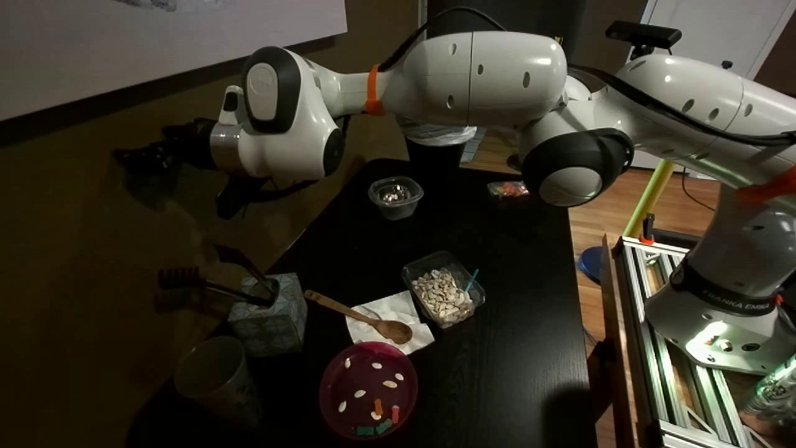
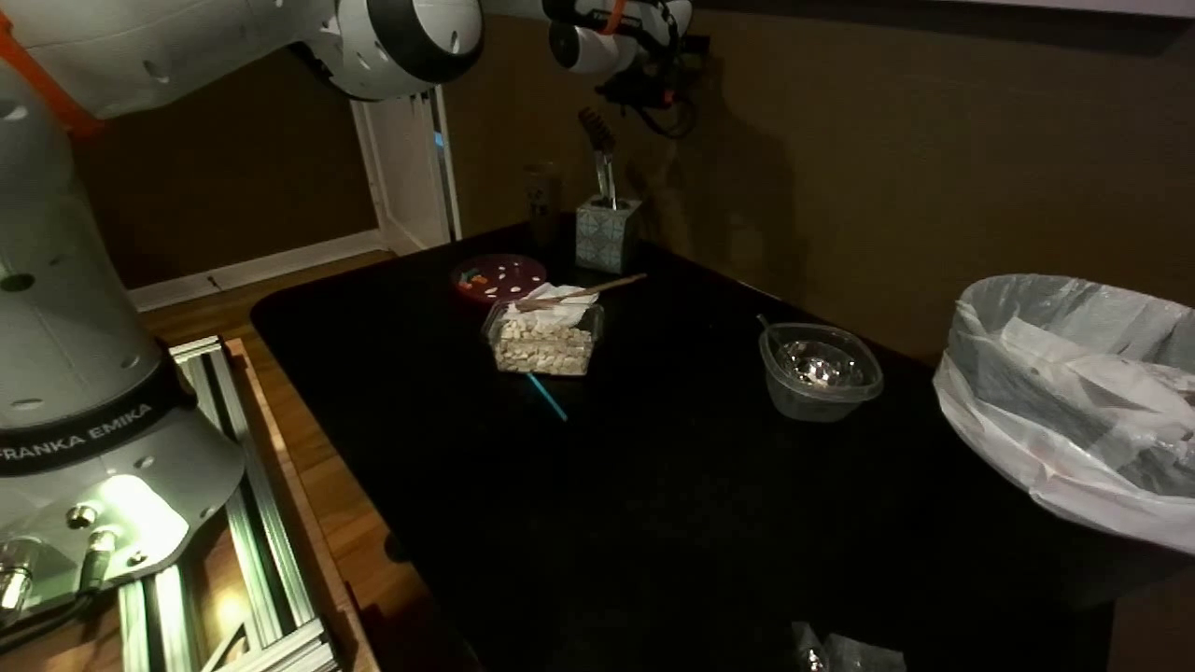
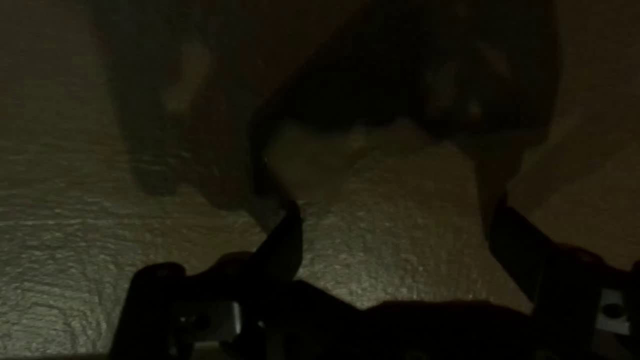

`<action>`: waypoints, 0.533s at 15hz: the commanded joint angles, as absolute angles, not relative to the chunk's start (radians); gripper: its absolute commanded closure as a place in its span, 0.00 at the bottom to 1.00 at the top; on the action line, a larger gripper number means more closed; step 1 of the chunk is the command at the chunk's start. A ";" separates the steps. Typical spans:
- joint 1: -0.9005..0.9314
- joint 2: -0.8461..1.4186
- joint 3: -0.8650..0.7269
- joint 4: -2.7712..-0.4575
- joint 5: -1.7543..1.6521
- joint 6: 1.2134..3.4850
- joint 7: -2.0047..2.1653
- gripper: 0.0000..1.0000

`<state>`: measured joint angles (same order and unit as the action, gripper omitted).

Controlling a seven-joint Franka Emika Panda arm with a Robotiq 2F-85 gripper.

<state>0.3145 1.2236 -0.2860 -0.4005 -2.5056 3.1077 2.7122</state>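
Spread apart with nothing between them, the jaws of the gripper (image 3: 397,202) hang close to the wall (image 2: 896,205), above the wall-side edge of the counter (image 2: 672,504). Below, near one corner of that edge, a black-headed utensil (image 2: 602,147), probably tongs though the lighting is poor, stands tilted in a tissue box (image 1: 267,326); it should handle light, stiff and springy, best grasped mid-shaft.
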 commanded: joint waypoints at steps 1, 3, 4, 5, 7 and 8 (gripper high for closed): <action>0.319 1.226 -0.291 -0.401 -2.519 3.108 2.764 0.00; 0.315 1.224 -0.277 -0.401 -2.519 3.078 2.760 0.00; 0.314 1.223 -0.268 -0.401 -2.520 3.061 2.758 0.00; 0.311 1.223 -0.256 -0.401 -2.522 3.047 2.756 0.00; 0.283 1.233 -0.229 -0.402 -2.522 3.017 2.757 0.00; 0.275 1.234 -0.220 -0.403 -2.522 3.013 2.757 0.00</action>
<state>0.3077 1.2247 -0.2522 -0.4034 -2.5053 3.0652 2.7128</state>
